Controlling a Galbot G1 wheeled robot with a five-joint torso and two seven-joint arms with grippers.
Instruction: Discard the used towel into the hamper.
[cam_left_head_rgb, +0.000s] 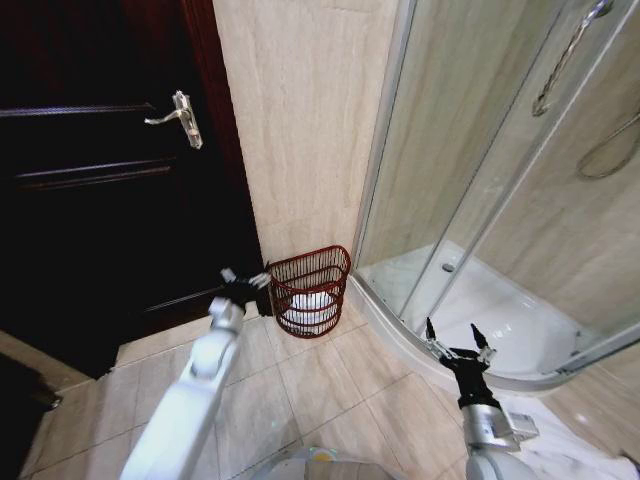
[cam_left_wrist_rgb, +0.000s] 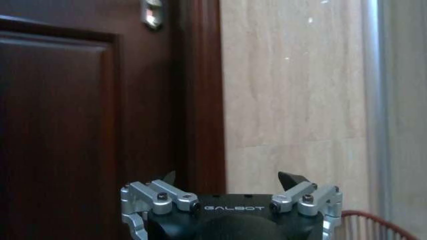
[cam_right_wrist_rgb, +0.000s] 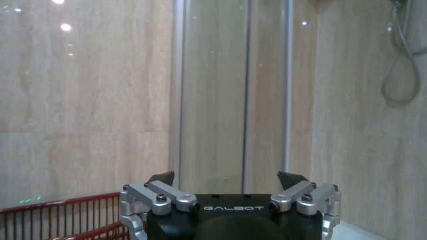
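Hamper (cam_left_head_rgb: 310, 290) between door (cam_left_head_rgb: 100, 200) and shower (cam_left_head_rgb: 480, 200), possibly holding towel (cam_left_head_rgb: 312, 303).

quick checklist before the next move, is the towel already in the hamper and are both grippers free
1. Towel in the small dark red-brown wire hamper: something white lies at its bottom, likely the towel; ok.
2. Left gripper free: fingers open, nothing held, just beside the hamper's rim; ok.
3. Right gripper free: fingers open, nothing held, over the tiled floor by the curved shower tray; ok.
4. Hamper upright against the beige wall: ok.
5. Dark wooden door shut: ok.
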